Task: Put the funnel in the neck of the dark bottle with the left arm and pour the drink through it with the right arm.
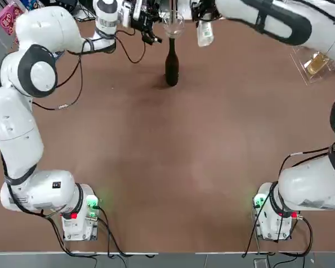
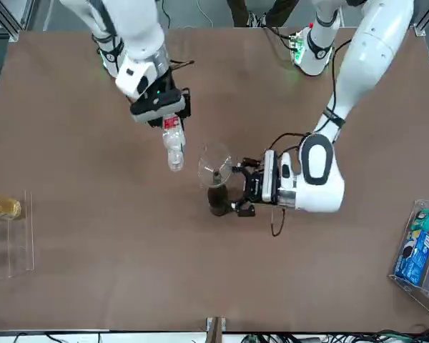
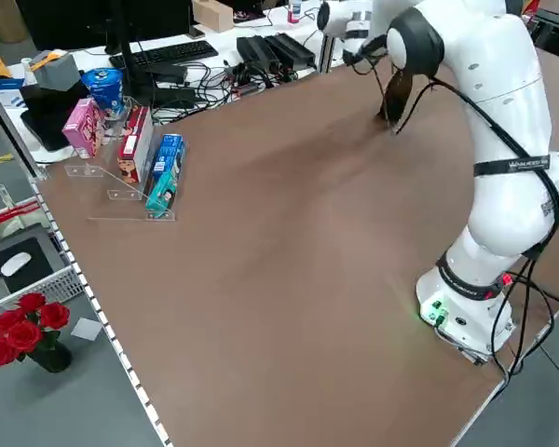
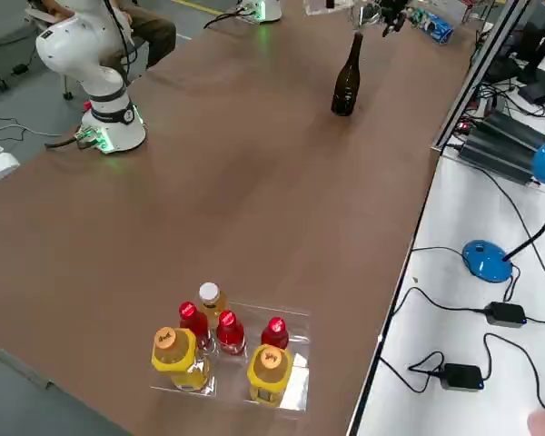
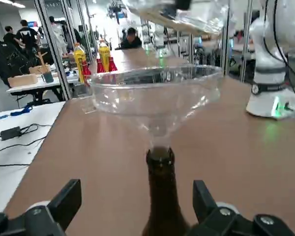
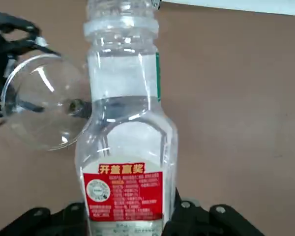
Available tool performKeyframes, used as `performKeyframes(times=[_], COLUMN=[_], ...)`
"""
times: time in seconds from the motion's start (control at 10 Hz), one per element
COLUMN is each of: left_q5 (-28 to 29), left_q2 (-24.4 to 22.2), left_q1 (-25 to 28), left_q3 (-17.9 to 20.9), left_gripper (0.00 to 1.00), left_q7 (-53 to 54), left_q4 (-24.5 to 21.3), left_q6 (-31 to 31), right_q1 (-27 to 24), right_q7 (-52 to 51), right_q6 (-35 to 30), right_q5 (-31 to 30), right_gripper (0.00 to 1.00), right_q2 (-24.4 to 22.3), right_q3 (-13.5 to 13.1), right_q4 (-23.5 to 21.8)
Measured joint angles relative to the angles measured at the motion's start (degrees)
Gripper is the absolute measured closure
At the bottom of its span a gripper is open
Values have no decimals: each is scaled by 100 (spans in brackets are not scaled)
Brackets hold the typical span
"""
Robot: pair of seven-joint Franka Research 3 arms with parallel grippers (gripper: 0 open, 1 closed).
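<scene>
The funnel [image 5: 155,96] is seated in the neck of the dark bottle [image 1: 171,66], which stands upright out in the middle of the table [image 1: 173,167], roughly midway between the two arms, so the placing step looks done and the pour is the step now in hand. The left claw [image 5: 137,201] sits level with the bottle's neck, its fingers spread wide either side of the glass and touching neither the neck nor the funnel: it is released and holds nothing. The right claw [image 2: 162,108] is clenched on the base end of the drink [image 2: 173,146], a small clear bottle with a red label, carried just to the right of the funnel with its mouth tipped toward the table. The cap appears to be off, with the threaded mouth bare, and the liquid lies partway down the body. Its mouth is beside the funnel's rim, not over it. The next move calls for bringing that mouth above the funnel's bowl and tipping further, gently, since the funnel only rests loose in the neck and a knock could tilt it out.
</scene>
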Motion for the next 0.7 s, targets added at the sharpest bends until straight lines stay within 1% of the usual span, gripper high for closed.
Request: performKeyframes(times=[0.2,0.3,0.4,0.5,0.6,0.7], left_q5=[1548,2100,2584,3146,3561,3736], left_q2=[-370,-542,-695,-806,-863,-884], left_q1=[372,576,725,835,934,1035], left_q3=[-5,-4,-1,-1,-4,0], left_gripper=[0,0,0,0,0,0], left_q7=[-86,-416,-1016,-1879,-2608,-2962], left_q4=[-27,-20,32,173,330,483], left_q6=[-6,-125,-394,-731,-1082,-1396], right_q1=[-18,-22,-19,-17,-13,-8], right_q7=[-1217,-1742,-2257,-2802,-3406,-4093], right_q6=[-212,-341,-446,-512,-540,-541], right_q5=[754,1117,1444,1695,1976,2313], right_gripper=[48,48,48,48,48,48], right_q2=[-395,-535,-628,-713,-819,-949], right_q3=[-766,-1128,-1479,-1816,-2152,-2515], right_q4=[-5,-12,-26,-87,-224,-449])
